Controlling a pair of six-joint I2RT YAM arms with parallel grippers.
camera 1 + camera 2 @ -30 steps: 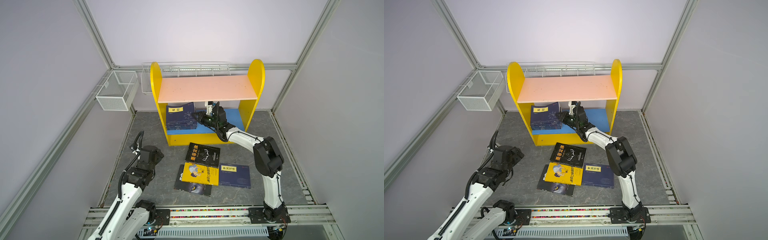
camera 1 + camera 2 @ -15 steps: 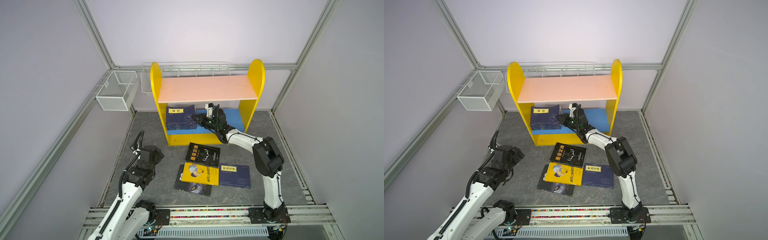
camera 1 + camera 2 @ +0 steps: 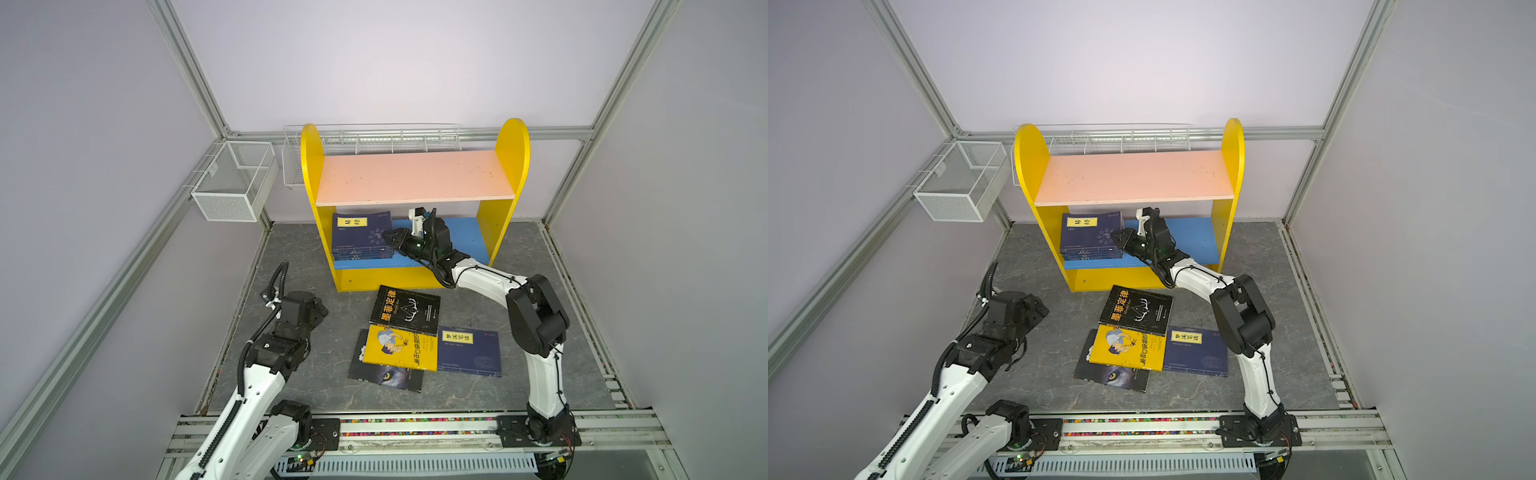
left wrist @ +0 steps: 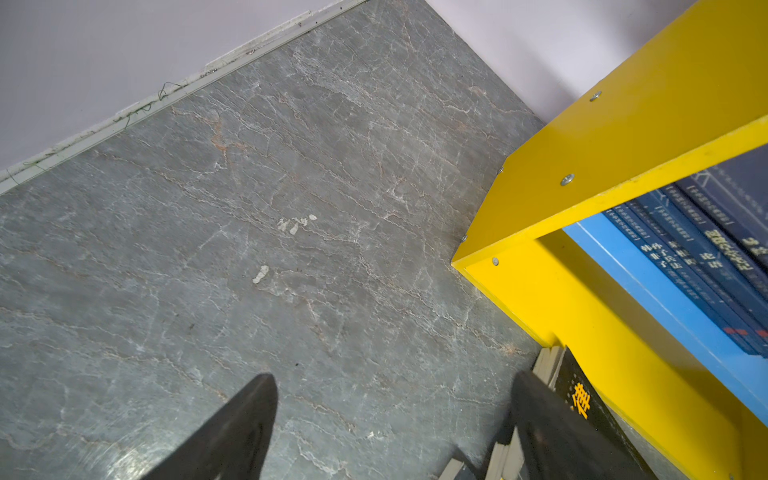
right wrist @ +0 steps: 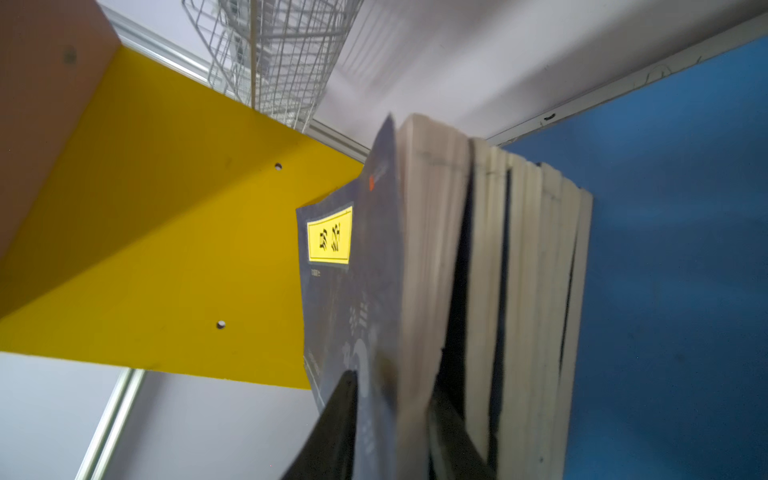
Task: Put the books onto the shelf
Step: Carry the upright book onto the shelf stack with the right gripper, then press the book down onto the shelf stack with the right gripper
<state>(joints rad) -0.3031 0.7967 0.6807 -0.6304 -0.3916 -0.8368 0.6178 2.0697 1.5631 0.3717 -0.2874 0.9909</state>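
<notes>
The shelf point(image 3: 503, 166) stands at the back, yellow sides, pink top board, blue lower board point(image 3: 459, 237). A stack of navy books point(image 3: 360, 239) lies on the lower board's left. My right gripper point(image 3: 388, 237) reaches in at the stack's right edge. In the right wrist view its jaws point(image 5: 392, 386) stand a little apart, open, on either side of the top navy book point(image 5: 353, 291), which is blurred. On the floor lie a black book point(image 3: 405, 309), a yellow one point(image 3: 401, 349), a wolf-eye one point(image 3: 386, 377) and a navy one point(image 3: 469, 351). My left gripper point(image 4: 394, 378) hangs open over bare floor.
A white mesh basket point(image 3: 232, 183) hangs on the left wall, and a wire rack point(image 3: 374, 139) runs behind the shelf. The black book's corner point(image 4: 577, 399) lies close to my left gripper's fingers, beside the shelf's yellow base point(image 4: 582, 316).
The right gripper's jaws have parted around the top navy book at the stack's edge. The left arm has hardly moved.
</notes>
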